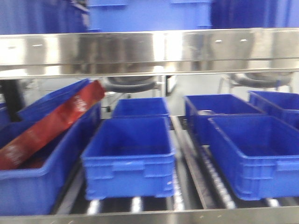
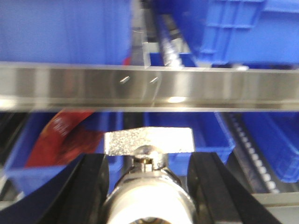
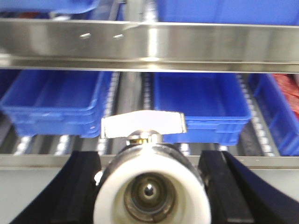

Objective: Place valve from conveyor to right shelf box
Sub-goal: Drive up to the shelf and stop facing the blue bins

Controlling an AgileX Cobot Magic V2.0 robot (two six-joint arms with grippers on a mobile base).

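First valve (image 2: 148,193), metal, flat silver handle uppermost, is clamped in the left gripper (image 2: 147,163); second valve (image 3: 149,186), white-capped end nearest, in the right gripper (image 3: 149,161).

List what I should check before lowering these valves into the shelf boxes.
1. Grip of left gripper on left valve: ok, fingers close against it.
2. Grip of right gripper on right valve: ok.
3. Room in front right box: ok, looks empty.
4. Room in left box: not ok, a red packet lies across it.
5. Clearance under steel shelf rail: cannot tell.
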